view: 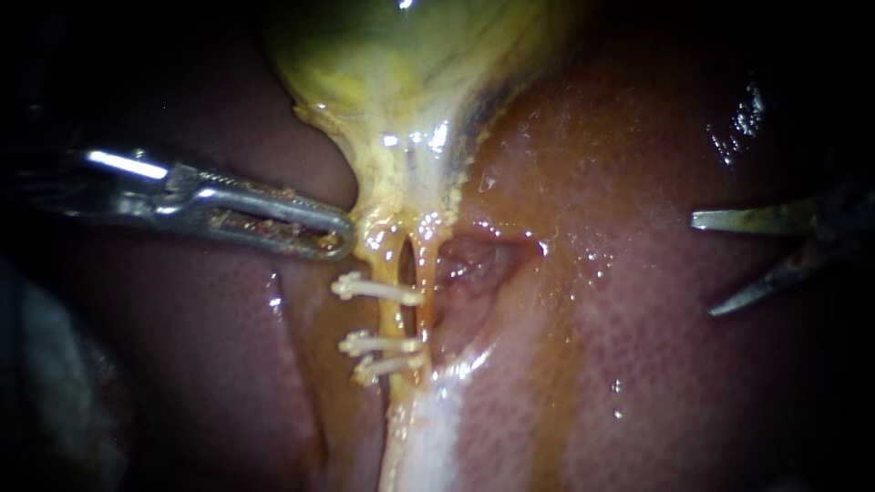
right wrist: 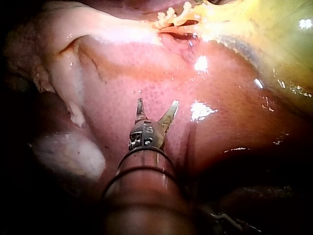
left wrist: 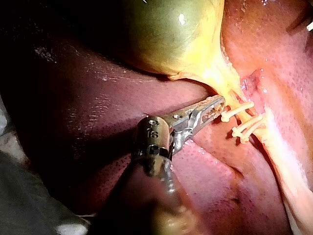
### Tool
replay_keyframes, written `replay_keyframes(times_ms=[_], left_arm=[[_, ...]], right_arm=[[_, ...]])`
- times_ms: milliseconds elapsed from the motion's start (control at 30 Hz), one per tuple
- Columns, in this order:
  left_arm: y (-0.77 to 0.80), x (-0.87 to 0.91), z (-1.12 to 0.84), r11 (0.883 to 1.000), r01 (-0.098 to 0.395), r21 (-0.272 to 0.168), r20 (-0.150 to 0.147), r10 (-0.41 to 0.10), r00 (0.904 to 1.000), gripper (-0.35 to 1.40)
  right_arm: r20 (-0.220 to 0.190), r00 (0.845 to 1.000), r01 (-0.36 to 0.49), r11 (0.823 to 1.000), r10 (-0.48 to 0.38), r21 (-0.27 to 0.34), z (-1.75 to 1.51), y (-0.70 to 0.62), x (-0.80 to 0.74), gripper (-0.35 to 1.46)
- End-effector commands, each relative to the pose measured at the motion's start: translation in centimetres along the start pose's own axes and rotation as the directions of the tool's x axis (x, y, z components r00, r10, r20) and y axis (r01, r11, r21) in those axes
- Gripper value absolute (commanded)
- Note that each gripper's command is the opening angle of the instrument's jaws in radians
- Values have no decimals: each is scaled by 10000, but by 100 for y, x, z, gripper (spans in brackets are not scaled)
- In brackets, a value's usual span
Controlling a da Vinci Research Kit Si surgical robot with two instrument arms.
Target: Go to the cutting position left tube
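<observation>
Your right instrument is hovering with blades open over the liver, well apart from the clipped left tube, while your left instrument is resting, jaws closed, against the neck of the gallbladder.

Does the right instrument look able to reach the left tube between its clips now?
Probably yes: bare liver leaves the way free for the right instrument, but the right tube stands just before the left tube and may hamper it.

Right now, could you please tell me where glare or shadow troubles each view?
Endoscope view: glare specks on the liver, dark edges, the right instrument half in shadow. Left wrist view: one highlight on the gallbladder. Right wrist view: bright glints on the liver.
</observation>
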Motion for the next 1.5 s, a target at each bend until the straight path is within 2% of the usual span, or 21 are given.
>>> replay_keyframes(times_ms=[33,200,367,500,600,667,833,967,1200,1267,1367,1500], left_arm=[[0,0,-1,10000,-1,-5,0,1,10000,-35],[4,8,-19,9999,43,-122,70,-42,10000,-35],[11,22,-53,9999,145,91,-44,-145,9999,-35],[14,28,-72,9996,205,185,-177,-202,9996,-35],[15,27,-74,9996,210,189,-179,-207,9996,-35],[15,27,-73,9996,212,198,-185,-209,9996,-35],[15,27,-73,9996,213,199,-186,-209,9996,-35],[15,27,-73,9996,213,199,-186,-209,9996,-35],[15,27,-73,9996,212,200,-186,-209,9996,-35],[15,27,-73,9996,213,200,-186,-209,9996,-35],[15,27,-72,9996,213,200,-187,-209,9996,-35],[16,27,-72,9996,213,202,-188,-209,9996,-35]], right_arm=[[-3,10000,-4,10000,4,11,0,0,0,143],[-2,10000,-5,10000,5,10,0,0,0,143],[-4,10000,-6,10000,6,40,0,0,0,143],[-4,10000,-7,10000,7,39,0,0,0,143],[-12,10000,-30,9998,31,213,1,2,1,143],[-6,10000,-71,9978,72,652,2,7,4,138],[-230,9997,-104,9978,119,651,12,9,16,143],[-522,9948,-829,9930,874,842,21,7,29,143],[-1167,9696,-1956,9676,2153,1597,45,-3,58,143],[-1311,9607,-2183,9575,2449,1885,55,-8,66,143],[-1660,9415,-2418,9311,2932,2733,74,-16,81,143],[-1952,9241,-2599,9146,3287,3096,93,-18,100,143]])
